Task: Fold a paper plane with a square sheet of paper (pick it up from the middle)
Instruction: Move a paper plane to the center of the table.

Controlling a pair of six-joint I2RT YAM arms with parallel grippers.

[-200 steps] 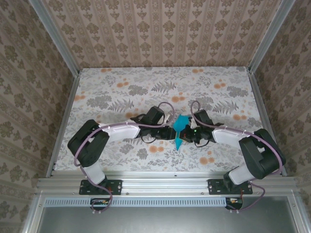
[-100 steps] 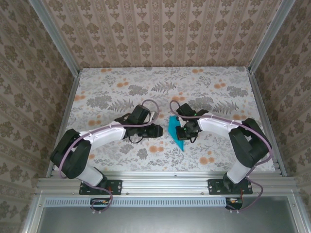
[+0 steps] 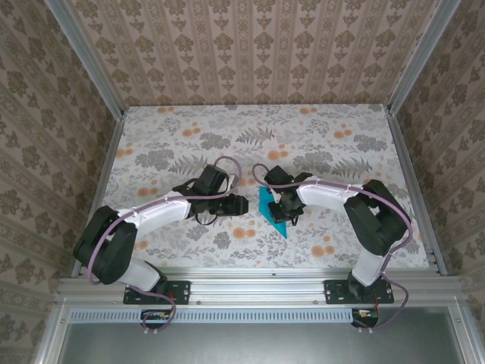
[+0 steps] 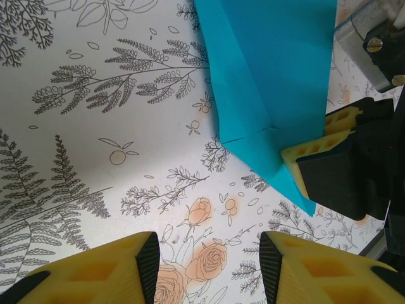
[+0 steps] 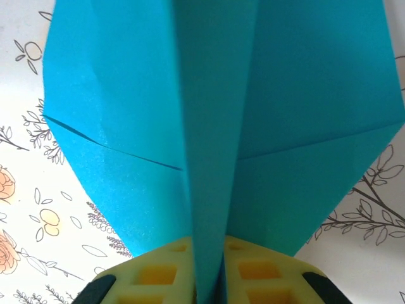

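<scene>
**Q:** What is on the table, and where?

**A:** In the overhead view, a floral-patterned table (image 3: 189,136) fills the middle of the frame. A teal-blue paper plane (image 3: 270,211) sits just below centre. It is a slim folded dart with its point aimed at the lower right.

**Q:** Where are the two arms?

**A:** Both reach in from the bottom edge. The left gripper (image 3: 241,204) is just left of the plane and apart from it. The right gripper (image 3: 286,215) is at the plane's right side, touching it.

**Q:** Is the left one holding anything?

**A:** No. In the left wrist view its two yellow fingers (image 4: 107,272) sit at the bottom edge, spread apart, with bare patterned tabletop between them. The plane (image 4: 266,69) takes up the upper right of that frame. One of the right gripper's yellow pads (image 4: 310,161) presses against the plane's lower edge at the right.

**Q:** And the right one?

**A:** In the right wrist view the plane (image 5: 215,114) spreads across the top and middle, with a wing out to each side and a crease line across each wing. Its centre fold runs down to the bottom middle and passes between two yellow pads (image 5: 155,275). The pads stand close together, pinching that fold.

**Q:** Is the plane resting on the table or lifted?

**A:** I cannot tell.
</scene>
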